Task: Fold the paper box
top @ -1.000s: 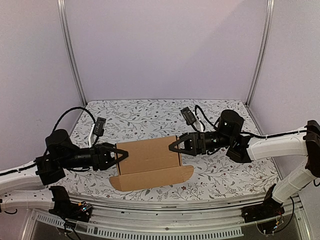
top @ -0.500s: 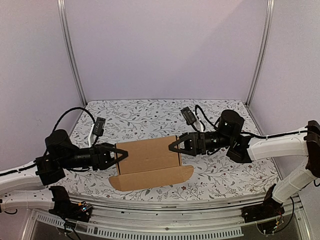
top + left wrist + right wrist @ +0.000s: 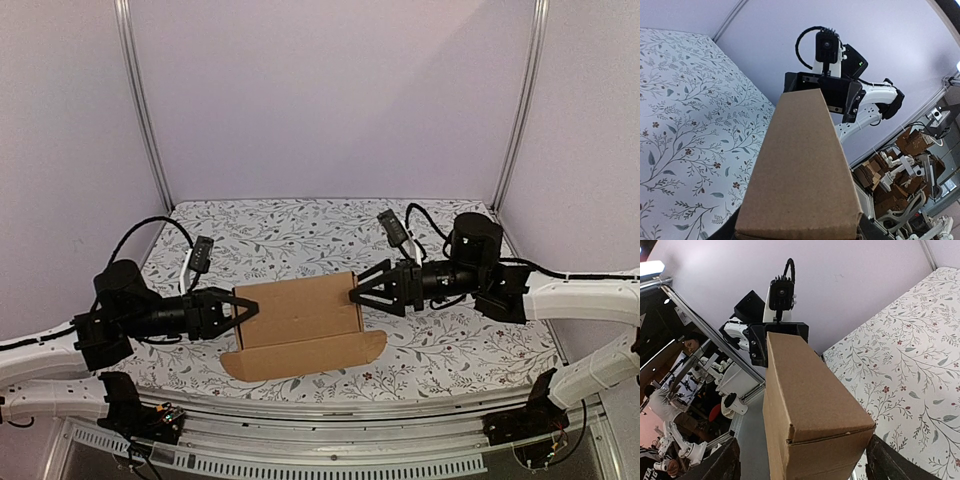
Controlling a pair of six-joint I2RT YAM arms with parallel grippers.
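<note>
One floral-print table [image 3: 450,350], plain brown paper box [image 3: 298,310] held up dead centre.
Matte cardboard, closed rectangular shape, rounded flap [image 3: 300,358] hanging down at its 6 o'clock; left gripper [image 3: 243,309] pinches the 9 o'clock end, right gripper [image 3: 362,296] at 3 o'clock gapes wide, holding nothing.

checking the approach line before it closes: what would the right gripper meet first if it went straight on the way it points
The right end of the paper box. The right gripper points left at it with its jaws open, and the right wrist view shows that end straight ahead between the fingers. The gap looks small, though depth is unclear.
</note>
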